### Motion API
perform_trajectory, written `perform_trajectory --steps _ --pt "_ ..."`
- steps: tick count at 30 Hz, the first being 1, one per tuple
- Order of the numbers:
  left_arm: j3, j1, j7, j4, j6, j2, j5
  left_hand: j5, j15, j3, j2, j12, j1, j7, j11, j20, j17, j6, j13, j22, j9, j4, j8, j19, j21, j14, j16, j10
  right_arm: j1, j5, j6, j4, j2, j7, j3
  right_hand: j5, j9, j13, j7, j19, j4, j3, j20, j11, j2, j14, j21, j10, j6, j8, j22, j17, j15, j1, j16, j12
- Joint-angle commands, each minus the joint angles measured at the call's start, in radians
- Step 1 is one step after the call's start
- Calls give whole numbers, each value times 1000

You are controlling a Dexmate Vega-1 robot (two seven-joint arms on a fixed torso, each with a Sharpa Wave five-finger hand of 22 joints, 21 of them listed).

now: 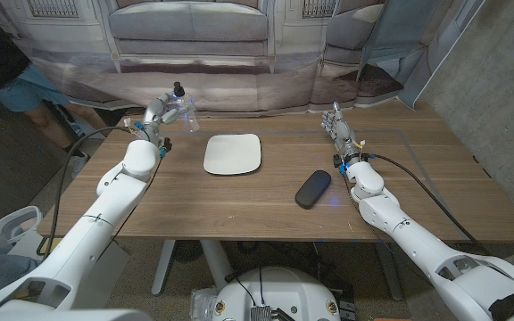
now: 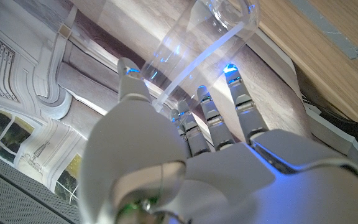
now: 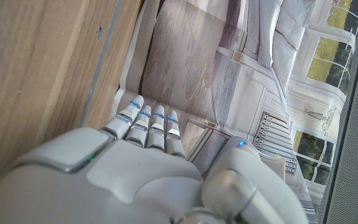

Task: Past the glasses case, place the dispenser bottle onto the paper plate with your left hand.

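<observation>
While unlabelled, bottle [image 1: 182,111] stays clear.

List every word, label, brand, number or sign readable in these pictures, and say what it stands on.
None can be read.
Clear plastic dispenser bottle with a black pump top, held by the left hand: no label visible.
Dark oval glasses case: no marking visible.
White square paper plate: blank.
Wooden table: no writing.
Printed building-facade backdrop: no lettering.

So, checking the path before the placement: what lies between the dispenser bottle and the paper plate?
Nothing: in the head view only bare wooden table separates the dispenser bottle, held by the left hand, from the paper plate.
</observation>
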Motion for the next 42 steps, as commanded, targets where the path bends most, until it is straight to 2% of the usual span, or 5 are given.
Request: perform_trajectory --steps 1,20,42 --pt "12 1 -12 -10 -3 7 4 -3 -54 114 64 0 54 4 -3 -1 4 13 4 1 4 103 -2 0 -2 9 -1 7 -1 -3 -12 -10 -1 -9 0 5 5 5 1 11 2 -9 -3 0 8 10 4 8 10 1 2 4 0 1 0 6" --pt "26 11 -34 -11 -39 -8 -23 -5 -52 130 63 -2 53 7 9 -1 5 14 7 1 4 107 -7 2 -3 14 -4 12 3 -6 -19 -14 -6 -5 -1 6 5 5 2 11 1 -11 -2 1 8 10 3 8 11 1 2 4 -4 2 0 5" --pt "50 44 -20 -58 -27 1 4 -6 -51 145 58 -2 54 3 4 -6 7 24 11 1 4 109 -8 8 -3 22 -7 22 22 -7 -17 0 -8 14 -5 7 5 5 3 13 0 -14 -3 -1 8 10 3 8 12 1 2 4 -8 2 -1 4"
